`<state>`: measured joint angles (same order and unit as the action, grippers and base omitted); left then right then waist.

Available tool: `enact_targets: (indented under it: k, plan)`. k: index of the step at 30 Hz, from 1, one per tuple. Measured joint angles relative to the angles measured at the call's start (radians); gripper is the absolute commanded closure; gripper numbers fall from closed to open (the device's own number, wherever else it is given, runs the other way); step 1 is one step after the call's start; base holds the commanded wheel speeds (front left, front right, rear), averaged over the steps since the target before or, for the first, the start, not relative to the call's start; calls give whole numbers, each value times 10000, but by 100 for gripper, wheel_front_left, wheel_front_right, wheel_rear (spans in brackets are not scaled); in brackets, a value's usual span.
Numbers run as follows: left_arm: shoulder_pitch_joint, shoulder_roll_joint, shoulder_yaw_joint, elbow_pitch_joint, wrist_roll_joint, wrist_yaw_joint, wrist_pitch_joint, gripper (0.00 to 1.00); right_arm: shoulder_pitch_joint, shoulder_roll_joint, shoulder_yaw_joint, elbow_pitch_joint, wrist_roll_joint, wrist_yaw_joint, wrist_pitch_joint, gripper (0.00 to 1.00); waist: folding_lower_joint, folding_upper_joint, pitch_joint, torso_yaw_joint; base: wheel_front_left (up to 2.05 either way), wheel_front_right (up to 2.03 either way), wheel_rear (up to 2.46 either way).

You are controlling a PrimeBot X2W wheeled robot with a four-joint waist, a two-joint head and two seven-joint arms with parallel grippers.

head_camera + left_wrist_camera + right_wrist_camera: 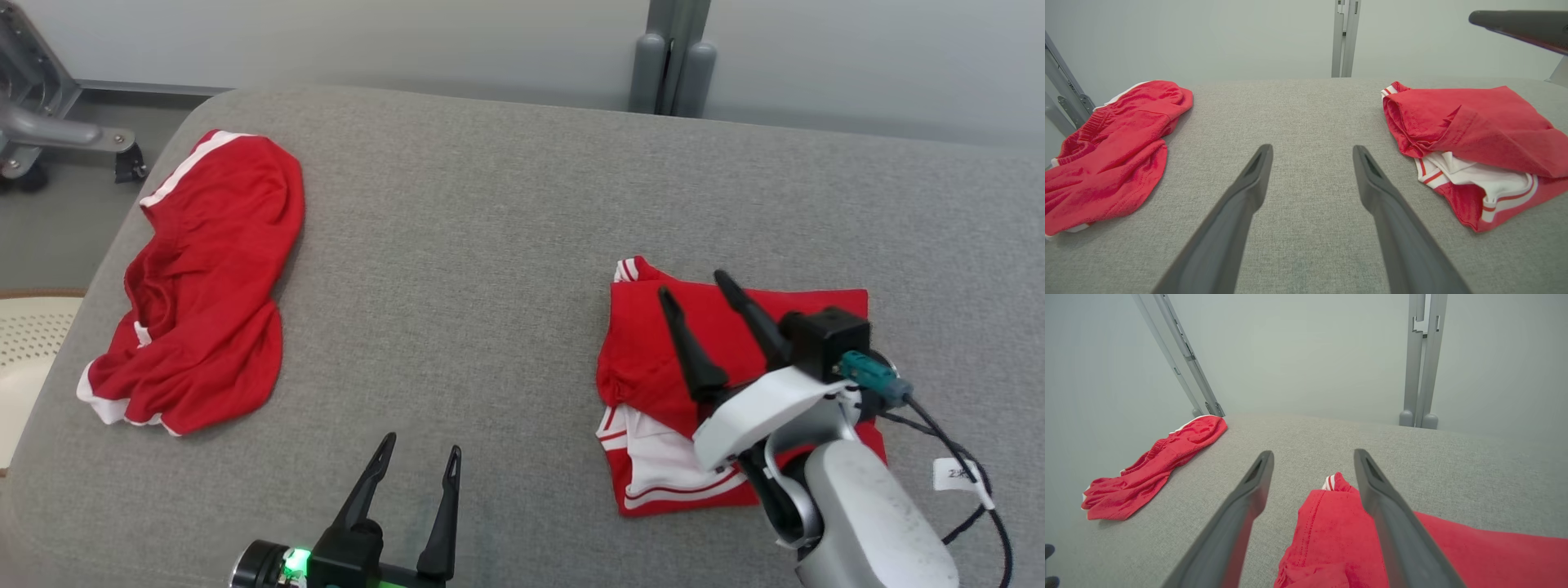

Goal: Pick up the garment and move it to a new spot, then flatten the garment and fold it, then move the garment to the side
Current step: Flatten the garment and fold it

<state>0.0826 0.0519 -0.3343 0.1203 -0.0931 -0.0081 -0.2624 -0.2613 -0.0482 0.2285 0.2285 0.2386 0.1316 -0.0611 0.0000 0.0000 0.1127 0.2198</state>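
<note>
A folded red garment with white trim lies on the right side of the grey padded table; it also shows in the left wrist view and the right wrist view. My right gripper hangs just over its left part, open, with nothing between the fingers. One of its fingers crosses the top right of the left wrist view. My left gripper stands open over bare cloth near the front edge, left of the folded garment.
A second red garment lies crumpled at the table's left edge. Behind the table stand a grey upright post and a wheeled metal frame. A cream perforated object sits off the left edge.
</note>
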Motion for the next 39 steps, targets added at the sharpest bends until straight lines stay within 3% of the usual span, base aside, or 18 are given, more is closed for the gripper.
enact_targets:
  k: [9,13,14,15,21,25,33,39]
  plan:
    - [60,-8,40,-61,0,75,-2,0,271,-12,-2500,-414,-955,-2,-94,0,0,0,-251,-825,0,0,0]
    - [81,-8,63,-82,0,96,-2,0,652,-73,-2926,-104,-370,-2,79,0,0,0,-376,-1174,0,0,0]
    - [82,-10,58,-82,0,94,-2,0,716,-136,-2844,21,-17,-4,255,54,0,0,-402,-1247,0,0,0]
    - [81,-10,44,-82,0,96,-2,0,741,-186,-2669,136,408,-4,407,100,0,0,-422,-1308,0,0,0]
    - [27,-15,-65,-54,-15,52,-2,0,420,-681,-865,813,2805,-4,1707,100,0,0,-341,-1288,0,0,0]
    - [-120,-15,-178,4,-96,36,-2,0,-74,-1191,249,1381,3590,-2,2270,100,0,0,-177,-1002,0,0,0]
    - [-275,-15,-332,42,-251,82,-2,0,-378,-1440,1908,2113,4468,-4,2105,100,0,0,197,-320,0,0,0]
    - [-253,-17,-268,35,-290,165,0,0,644,-1776,2846,1053,5421,-4,1793,100,0,0,161,-119,0,0,0]
